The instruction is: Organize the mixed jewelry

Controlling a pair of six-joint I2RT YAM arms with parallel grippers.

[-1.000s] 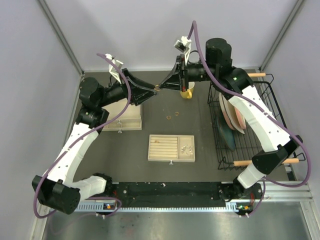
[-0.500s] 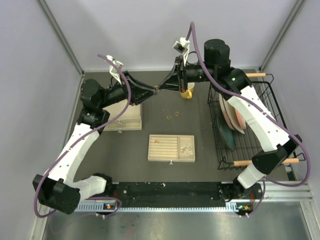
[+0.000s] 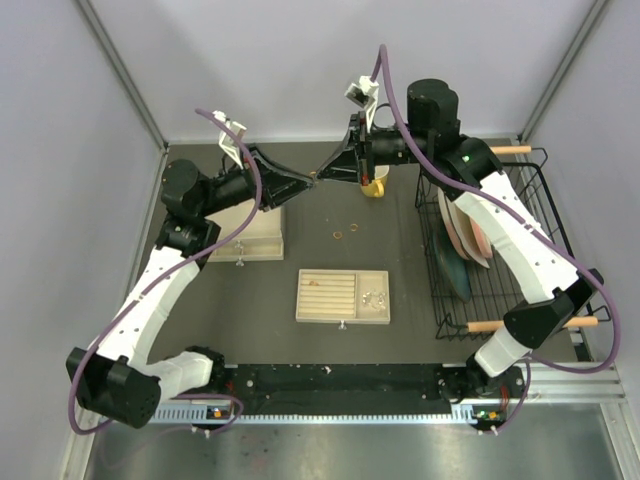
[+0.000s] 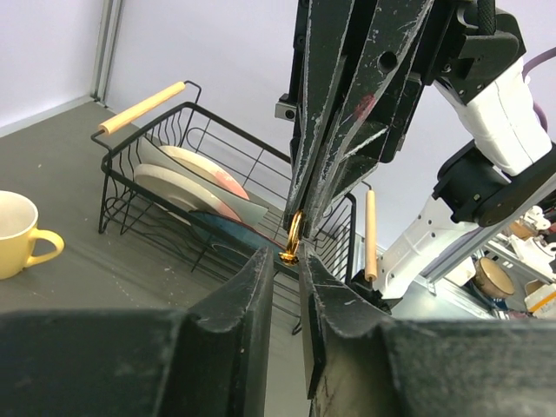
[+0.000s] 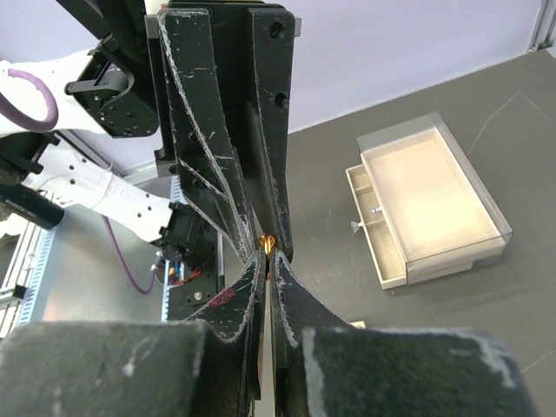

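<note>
One gold ring (image 4: 293, 239) hangs above the far middle of the worktop (image 3: 250, 290). The right pincer (image 5: 268, 263) is pressed together on it, and the left pincer (image 4: 287, 261) meets it tip to tip, its fingers narrowly spread either side of the ring's lower edge. Two loose rings (image 3: 338, 235) lie just near of the one mug (image 3: 374, 187), one silvery cluster (image 3: 375, 298) sits in the right compartment of the single tray (image 3: 343, 318), and the rack (image 3: 520, 290) at right holds four plates (image 3: 452, 225).

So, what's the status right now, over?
Right gripper shut on ring, mid-air. Left gripper: jaws flank it, narrow; grip unclear. Nothing in the way.
</note>
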